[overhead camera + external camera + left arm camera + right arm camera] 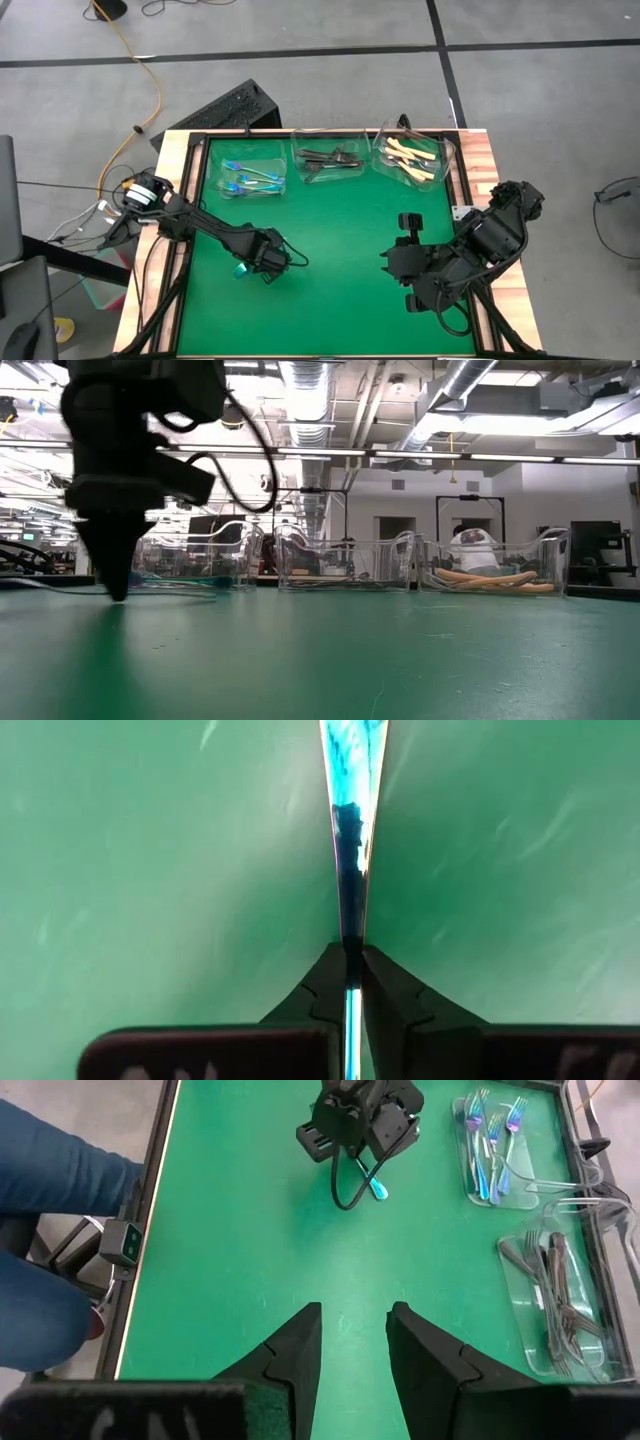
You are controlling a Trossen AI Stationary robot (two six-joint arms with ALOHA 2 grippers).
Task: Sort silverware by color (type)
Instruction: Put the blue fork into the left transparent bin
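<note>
The left tool (pixel 351 970) is clamped on 1 blue-teal fork (pixel 352 840), its fingertips down at the green counter (pixel 340 250), the fork's slim handle reaching out ahead of them. The right tool (pixel 353 1342) hovers with its jaws apart, gripping nothing. Beyond both tools, 3 clear tubs (pixel 327 160) hold sorted forks.
</note>
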